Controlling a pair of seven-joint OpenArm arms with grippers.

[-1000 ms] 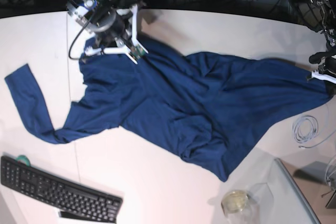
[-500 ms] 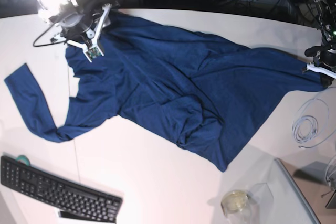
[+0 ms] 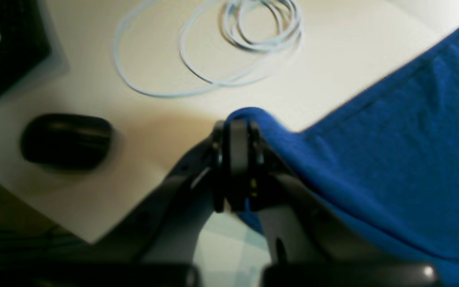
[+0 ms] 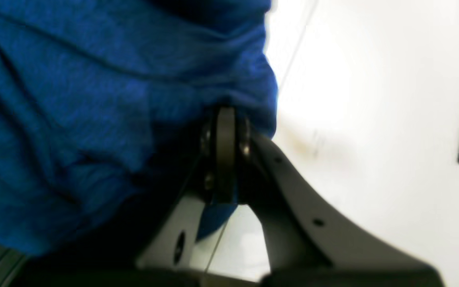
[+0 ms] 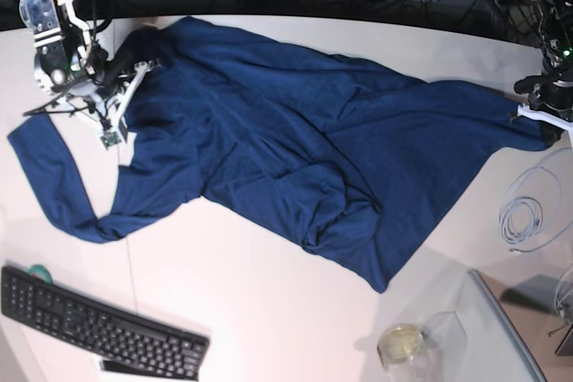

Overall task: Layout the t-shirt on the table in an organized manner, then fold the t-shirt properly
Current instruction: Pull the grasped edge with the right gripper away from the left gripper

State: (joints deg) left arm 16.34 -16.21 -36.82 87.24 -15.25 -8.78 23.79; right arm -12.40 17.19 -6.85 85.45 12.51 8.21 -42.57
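- Layout step is judged to be in hand; no fold is seen yet.
- The t-shirt (image 5: 304, 167) is lain across the middle of the table (image 5: 233, 310), rumpled, with one long sleeve trailing toward the keyboard (image 5: 89, 328).
- Left gripper (image 3: 235, 131) is seen clamped on a pinch of t-shirt edge (image 3: 373, 167), jaws drawn narrow with cloth between them, at the far side by the coiled white cable (image 3: 229, 44).
- Right gripper (image 4: 223, 119) is likewise closed on a bunch of fabric (image 4: 94, 99), jaws narrow; in the base view it is found at the opposite corner of the garment (image 5: 94, 87).
- The cloth is held at two opposite ends, so spreading is judged underway.
- Next move is judged to call for the bunched middle being pulled taut and lowered flat, and the sleeve being straightened, before any fold.
- A dark blurred object (image 3: 66, 139) beside the left gripper is a computer mouse.
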